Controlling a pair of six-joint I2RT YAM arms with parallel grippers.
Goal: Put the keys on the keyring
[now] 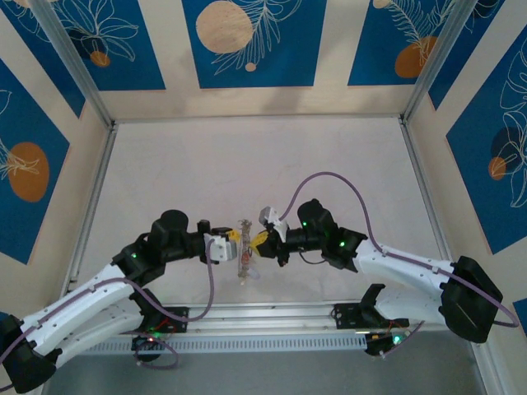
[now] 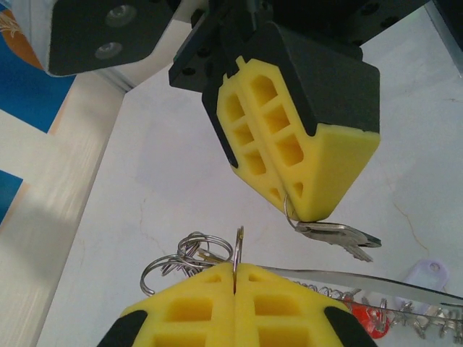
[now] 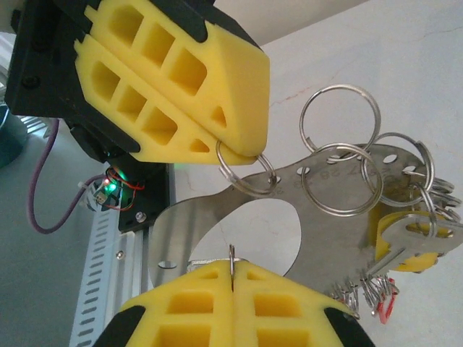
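Note:
The keyring (image 3: pixel 217 210) is a flat grey metal loop with an oval opening and several split rings around its rim. It hangs between both grippers in the top view (image 1: pixel 244 257). My left gripper (image 2: pixel 236 271) is shut on a small split ring (image 3: pixel 246 172) that is threaded through a hole in the loop. My right gripper (image 3: pixel 232 273) is shut on a thin ring seen edge-on. From that ring hangs a silvery key (image 2: pixel 338 236), just under the right gripper's tips (image 2: pixel 311 211). The grippers (image 1: pixel 233 239) (image 1: pixel 260 240) face each other, tips a finger's width apart.
More rings bunch together on the loop's side (image 2: pixel 181 262), with a red tag (image 2: pixel 369 319), a whitish tag (image 2: pixel 428 275) and a yellow tag (image 3: pixel 394 233) among them. The table (image 1: pixel 263 164) is pale, with an aluminium rail (image 1: pixel 272 311) along its near edge.

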